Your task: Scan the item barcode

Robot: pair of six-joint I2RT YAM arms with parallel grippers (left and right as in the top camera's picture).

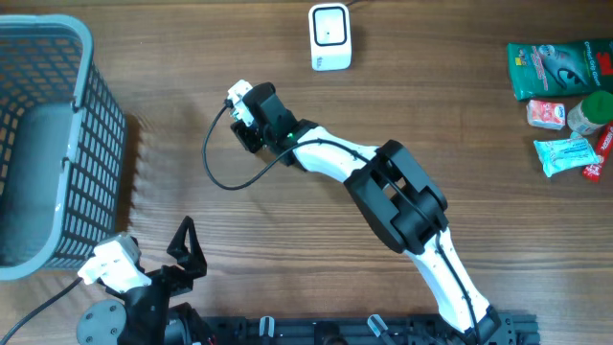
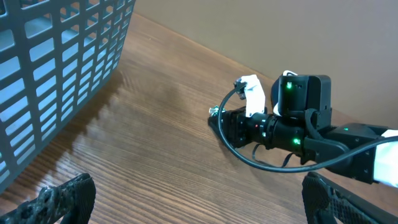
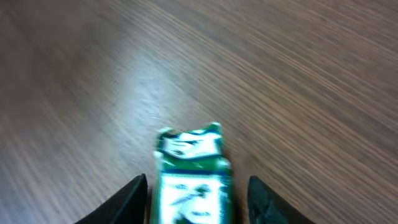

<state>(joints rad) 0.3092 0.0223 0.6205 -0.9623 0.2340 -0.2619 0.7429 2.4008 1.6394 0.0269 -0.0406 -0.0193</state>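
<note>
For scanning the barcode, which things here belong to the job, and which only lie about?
Job: small green packet between the fingers of the right gripper; white scanner.
Lying about: grey basket; pile of packets at far right.

A wooden table (image 1: 517, 240) shows fine grain and a soft, matt sheen. A grey-blue basket (image 1: 101, 163) is smooth plastic lattice. A white scanner (image 1: 330, 36) is glossy plastic. A green and white packet (image 3: 193, 180) looks like slick printed film.

Green-and-white packet (image 3: 191, 180) lay on the wood table (image 3: 298, 74), print too blurred to read; white boxy scanner (image 1: 330, 36) sat near the far edge
</note>
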